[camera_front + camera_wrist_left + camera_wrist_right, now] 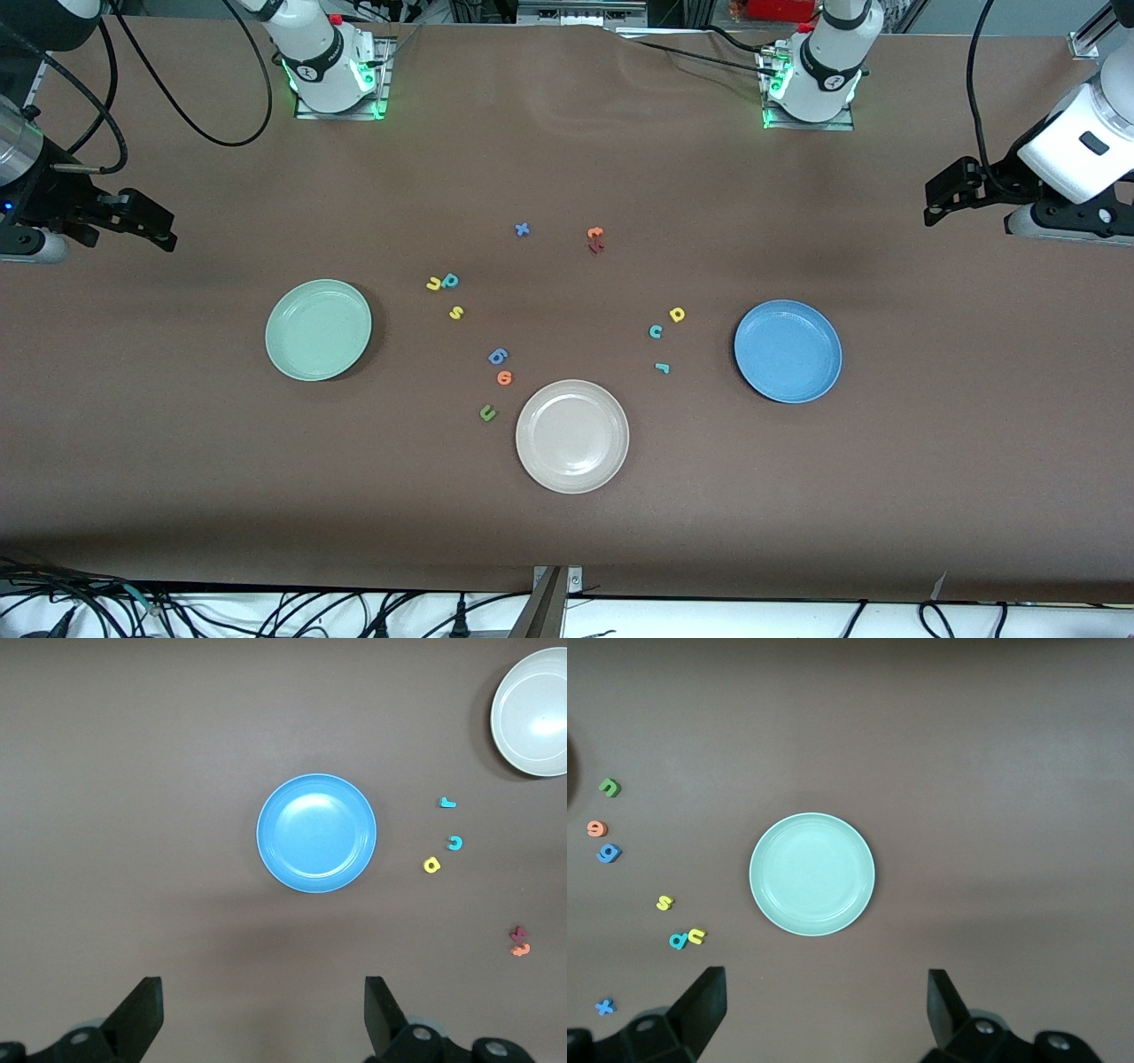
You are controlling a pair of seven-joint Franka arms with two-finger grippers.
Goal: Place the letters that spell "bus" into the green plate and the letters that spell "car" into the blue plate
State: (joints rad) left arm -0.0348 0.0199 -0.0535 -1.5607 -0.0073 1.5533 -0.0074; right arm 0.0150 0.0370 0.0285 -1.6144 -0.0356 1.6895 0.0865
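Note:
The green plate [318, 330] lies toward the right arm's end, bare inside. Beside it sit the yellow u [433, 284], teal b [451, 281] and yellow s [456, 312]. The blue plate [788, 351], also bare, lies toward the left arm's end, with the yellow a [677, 314], teal c [656, 331] and teal r [662, 368] beside it. My left gripper [946, 197] hangs open in the air off the blue plate [316, 833]. My right gripper [146, 217] hangs open off the green plate [812, 873]. Neither holds anything.
A beige plate [572, 435] lies nearest the front camera, mid-table. A blue 6 [498, 356], orange 6 [504, 377] and olive u [487, 412] sit beside it. A blue x [522, 229], orange t [595, 234] and dark red letter [596, 247] lie farther back.

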